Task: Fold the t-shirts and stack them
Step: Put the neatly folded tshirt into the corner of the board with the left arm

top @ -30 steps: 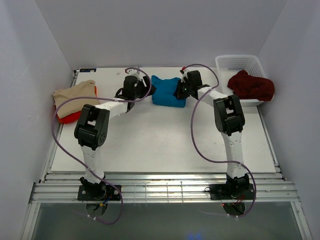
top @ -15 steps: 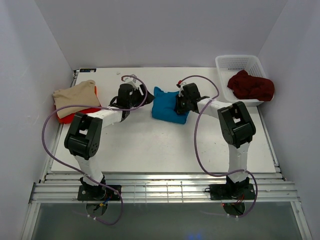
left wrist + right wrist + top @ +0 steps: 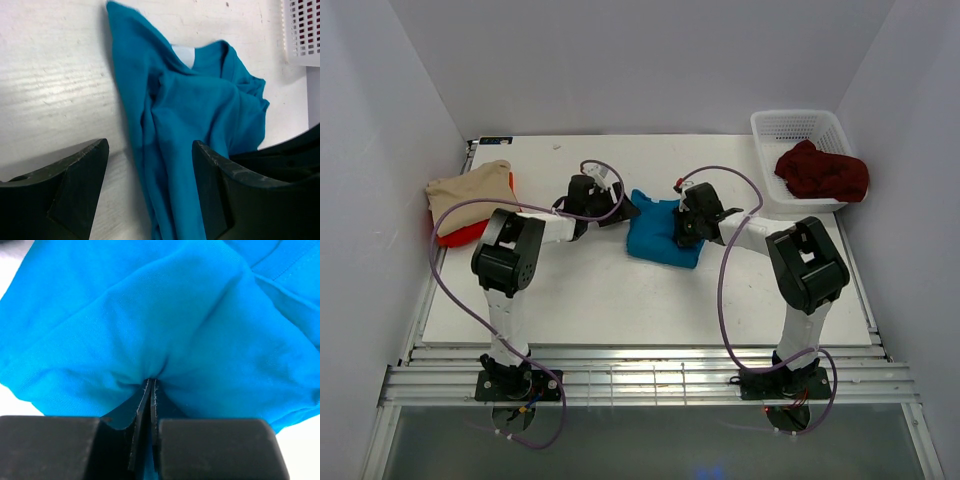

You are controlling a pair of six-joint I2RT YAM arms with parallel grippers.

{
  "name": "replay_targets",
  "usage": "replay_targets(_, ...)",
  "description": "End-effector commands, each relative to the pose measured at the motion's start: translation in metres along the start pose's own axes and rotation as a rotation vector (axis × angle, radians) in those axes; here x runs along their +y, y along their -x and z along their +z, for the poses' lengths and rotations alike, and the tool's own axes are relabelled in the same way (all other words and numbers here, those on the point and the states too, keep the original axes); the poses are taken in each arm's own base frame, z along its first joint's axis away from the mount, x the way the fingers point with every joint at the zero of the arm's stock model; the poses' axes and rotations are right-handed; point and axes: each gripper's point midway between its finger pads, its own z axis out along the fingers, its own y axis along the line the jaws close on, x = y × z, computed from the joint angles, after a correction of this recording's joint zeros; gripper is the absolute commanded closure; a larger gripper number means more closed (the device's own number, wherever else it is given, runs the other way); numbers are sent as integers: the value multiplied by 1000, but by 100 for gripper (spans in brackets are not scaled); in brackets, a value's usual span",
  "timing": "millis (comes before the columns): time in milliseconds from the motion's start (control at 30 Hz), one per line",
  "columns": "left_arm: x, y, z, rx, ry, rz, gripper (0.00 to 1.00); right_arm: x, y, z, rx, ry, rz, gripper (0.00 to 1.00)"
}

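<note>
The teal blue t-shirt (image 3: 658,233) lies bunched at the middle of the table. It also shows in the left wrist view (image 3: 195,120) and fills the right wrist view (image 3: 150,315). My right gripper (image 3: 684,228) is shut on a pinch of its cloth at the shirt's right side, its tips (image 3: 150,385) pressed together. My left gripper (image 3: 624,209) is open at the shirt's left edge, one fingertip (image 3: 85,165) over bare table and the other over the cloth. The beige t-shirt (image 3: 470,188) lies on the bright red one (image 3: 460,233) at far left. The dark maroon t-shirt (image 3: 823,170) hangs over the basket.
A white lattice basket (image 3: 790,130) stands at the back right corner, and its edge shows in the left wrist view (image 3: 302,30). White walls close in the table on three sides.
Both grippers have moved toward the near side. The right gripper has dragged the teal shirt with it, from the back of the table toward the middle.
</note>
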Motion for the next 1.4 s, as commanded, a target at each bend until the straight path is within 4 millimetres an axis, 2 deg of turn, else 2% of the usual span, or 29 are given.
replay_targets(0, 0, 4, 3, 30, 10, 22, 22, -16, -50, -11, 161, -82, -6, 92)
replay_targets(133, 2, -6, 8, 80, -7, 13, 21, -12, -41, -12, 144, -73, -10, 92)
replay_targets(300, -15, -30, 14, 168, -90, -39, 21, -13, -37, -5, 148, -79, -16, 92)
replay_targets(533, -41, -76, 10, 276, -137, -60, 20, -14, -34, 3, 149, -81, -16, 92)
replay_targets(667, -43, -104, 4, 332, -128, -81, 20, -12, -33, 8, 148, -71, -12, 92)
replay_targets(767, -47, -118, 7, 356, -130, -81, 20, -12, -33, 10, 148, -69, -9, 92)
replay_targets(867, -52, -123, 14, 359, -137, -87, 20, -10, -31, 10, 145, -63, -8, 92)
replay_targets(1000, -59, -117, 27, 342, -149, -85, 20, -8, -31, 10, 142, -54, -5, 92)
replay_targets(1100, -56, -112, 33, 320, -132, -78, 22, -7, -29, 10, 137, -49, -5, 92)
replay_targets(1167, -53, -110, 34, 305, -119, -56, 26, -6, -28, 8, 131, -48, -6, 92)
replay_targets(1233, -44, -106, 33, 281, -78, -37, 49, -6, -27, 6, 125, -48, -13, 90)
replay_targets(1333, -29, -99, 31, 259, -21, -27, 73, -5, -20, 2, 107, -46, -26, 73)
replay_targets(1367, -25, -97, 29, 249, -10, -9, 77, -4, -16, -1, 100, -44, -32, 66)
